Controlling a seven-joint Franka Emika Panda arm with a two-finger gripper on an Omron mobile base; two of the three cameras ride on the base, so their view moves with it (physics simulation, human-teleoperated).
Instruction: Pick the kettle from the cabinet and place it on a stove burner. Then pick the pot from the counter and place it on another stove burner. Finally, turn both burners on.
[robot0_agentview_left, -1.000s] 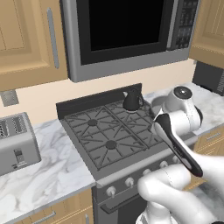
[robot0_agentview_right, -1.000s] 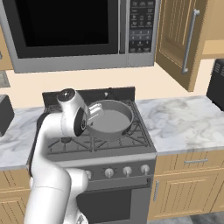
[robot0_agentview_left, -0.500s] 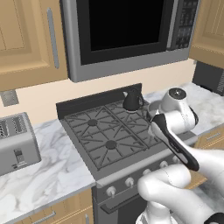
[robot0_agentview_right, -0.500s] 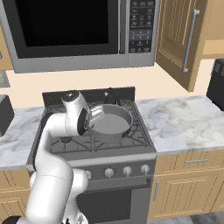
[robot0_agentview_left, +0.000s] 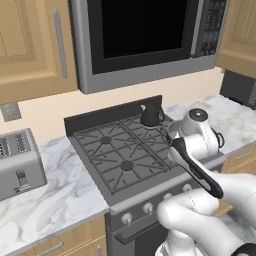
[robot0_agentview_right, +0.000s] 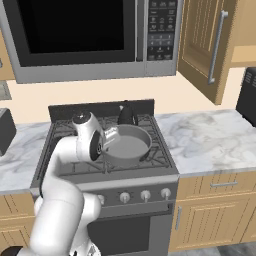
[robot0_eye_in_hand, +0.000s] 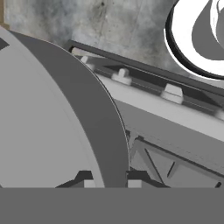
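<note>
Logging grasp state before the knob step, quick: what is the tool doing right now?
Tool: closed on the rim of the pot, which is held above the stove grate.

One kettle (robot0_agentview_right: 127, 114), one pot (robot0_agentview_right: 126, 146), one microwave (robot0_agentview_right: 90, 37), one toaster (robot0_agentview_left: 19, 164), a row of front knobs (robot0_agentview_right: 145, 195)

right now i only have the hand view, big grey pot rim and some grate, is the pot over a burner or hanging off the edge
observer: the pot is over the front right burner of the stove, inside the grate edges.
operator: where's the kettle then
observer: the kettle stands on the back right burner, directly behind the pot.
operator: and the knobs
observer: the knobs sit in a row on the front panel, below the pot.
</note>
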